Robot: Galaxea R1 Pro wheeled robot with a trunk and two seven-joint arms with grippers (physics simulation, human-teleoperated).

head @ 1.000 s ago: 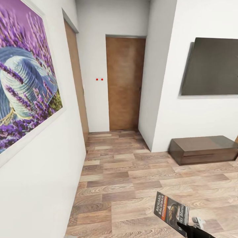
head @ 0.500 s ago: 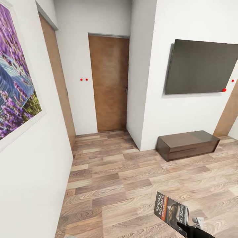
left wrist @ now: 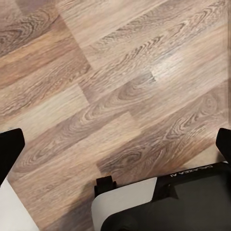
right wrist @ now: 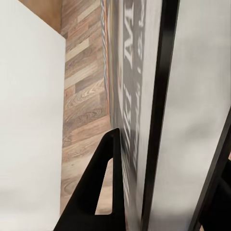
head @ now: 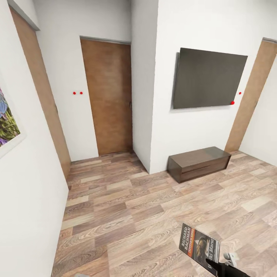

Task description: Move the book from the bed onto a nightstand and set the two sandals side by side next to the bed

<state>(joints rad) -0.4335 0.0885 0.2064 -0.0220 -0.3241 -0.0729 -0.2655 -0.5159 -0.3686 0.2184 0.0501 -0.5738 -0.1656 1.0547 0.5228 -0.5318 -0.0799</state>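
The right gripper [head: 214, 265] sits at the lower edge of the head view, closed on the bottom edge of the book [head: 199, 246], which it holds upright and slightly tilted above the floor [head: 127, 215], its dark cover with the orange band facing the camera. In the right wrist view the book [right wrist: 132, 96] lies pressed flat between the two black fingers [right wrist: 96, 192], its lettering running along the cover. Beyond it stands a low dark brown cabinet [head: 199, 163] against the white wall, shut, with nothing on its glossy top; a dark screen [head: 207, 79] hangs on the wall above it. A brown door [head: 107, 98] closes off the short hallway to the left. The left wrist view looks straight down at plank floor [left wrist: 110, 86], with black finger tips at either edge, spread well apart and holding nothing.
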